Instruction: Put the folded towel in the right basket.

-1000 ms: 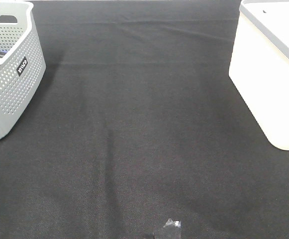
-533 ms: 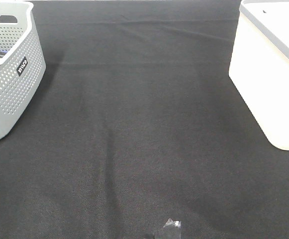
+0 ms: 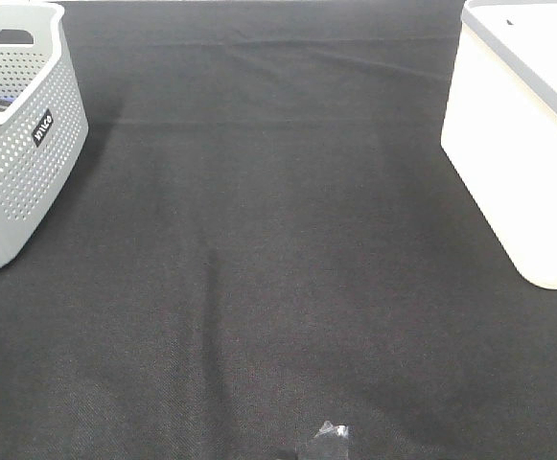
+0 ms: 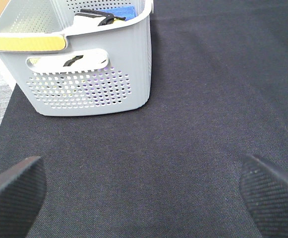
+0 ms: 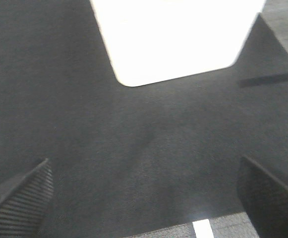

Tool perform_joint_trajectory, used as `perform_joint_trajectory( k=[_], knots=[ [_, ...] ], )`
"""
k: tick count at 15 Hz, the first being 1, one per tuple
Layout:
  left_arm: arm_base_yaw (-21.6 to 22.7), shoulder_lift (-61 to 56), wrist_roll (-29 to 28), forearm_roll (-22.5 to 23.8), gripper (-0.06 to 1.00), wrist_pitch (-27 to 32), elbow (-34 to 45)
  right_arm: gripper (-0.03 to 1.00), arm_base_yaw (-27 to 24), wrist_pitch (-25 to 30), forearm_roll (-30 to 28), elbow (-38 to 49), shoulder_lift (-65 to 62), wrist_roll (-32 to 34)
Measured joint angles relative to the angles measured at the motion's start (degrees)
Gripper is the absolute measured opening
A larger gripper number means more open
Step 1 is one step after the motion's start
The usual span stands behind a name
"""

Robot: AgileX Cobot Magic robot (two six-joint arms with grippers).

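The right basket is white with a grey rim and stands at the right edge of the black cloth; in the right wrist view it lies ahead of my right gripper, which is open and empty. My left gripper is open and empty, high over the cloth in front of the grey perforated left basket. A flat blue thing lies inside that basket next to a black item; I cannot tell whether it is the folded towel. No towel lies on the cloth. Neither gripper shows in the exterior view.
The grey left basket stands at the left edge of the black cloth. A small shiny scrap lies at the cloth's front edge. A yellow-tan handle sits on the grey basket's near rim.
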Motion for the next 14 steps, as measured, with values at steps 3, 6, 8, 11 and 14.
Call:
perform_joint_trajectory(
  k=[3,6,8,11,14],
  knots=[
    [0.00,0.00,0.00,0.00,0.99,0.00,0.00,0.97,-0.52,0.00,0.23,0.00,0.00,0.00],
    [0.00,0.00,0.00,0.00,0.99,0.00,0.00,0.97,-0.52,0.00,0.29,0.00,0.00,0.00],
    [0.00,0.00,0.00,0.00,0.99,0.00,0.00,0.97,-0.52,0.00,0.29,0.00,0.00,0.00],
    [0.00,0.00,0.00,0.00,0.99,0.00,0.00,0.97,-0.52,0.00,0.29,0.00,0.00,0.00],
    [0.00,0.00,0.00,0.00,0.99,0.00,0.00,0.97,-0.52,0.00,0.34,0.00,0.00,0.00]
  ],
)
